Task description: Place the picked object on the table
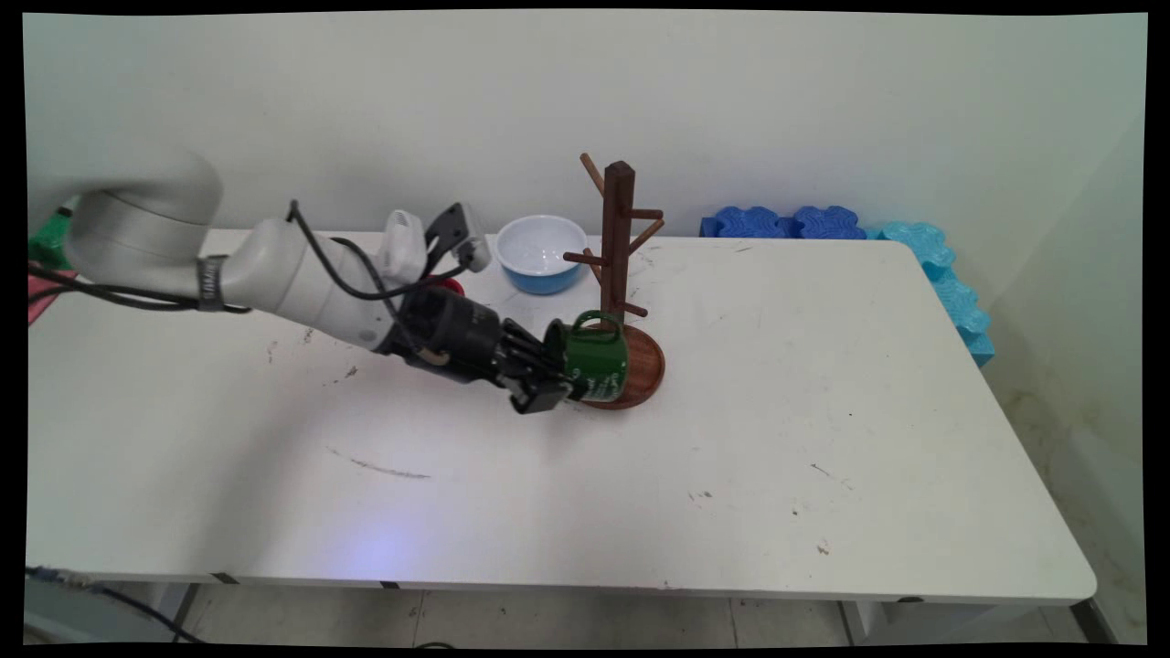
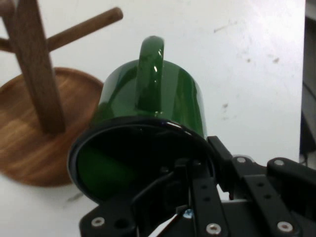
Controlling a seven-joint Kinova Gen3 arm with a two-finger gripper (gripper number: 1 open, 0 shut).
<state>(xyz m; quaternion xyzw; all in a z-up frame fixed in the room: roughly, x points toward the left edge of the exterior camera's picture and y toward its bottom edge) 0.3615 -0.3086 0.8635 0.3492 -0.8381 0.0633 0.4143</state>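
Observation:
My gripper (image 1: 559, 379) is shut on the rim of a green enamel mug (image 1: 596, 358), one finger inside the mouth and one outside. The mug lies tilted on its side with its handle up, held just above the round base of a dark wooden mug tree (image 1: 619, 239). In the hand view the green mug (image 2: 148, 103) fills the middle, its handle pointing up, and the mug tree's post (image 2: 37, 69) and base stand to its left with a peg reaching toward the handle. My gripper (image 2: 197, 163) clamps the mug's lower right rim.
A white and blue bowl (image 1: 539, 251) stands behind the mug tree near the table's far edge. A small red thing (image 1: 450, 285) shows behind the arm. Blue foam blocks (image 1: 791, 222) line the far right edge and right side of the table (image 1: 777, 439).

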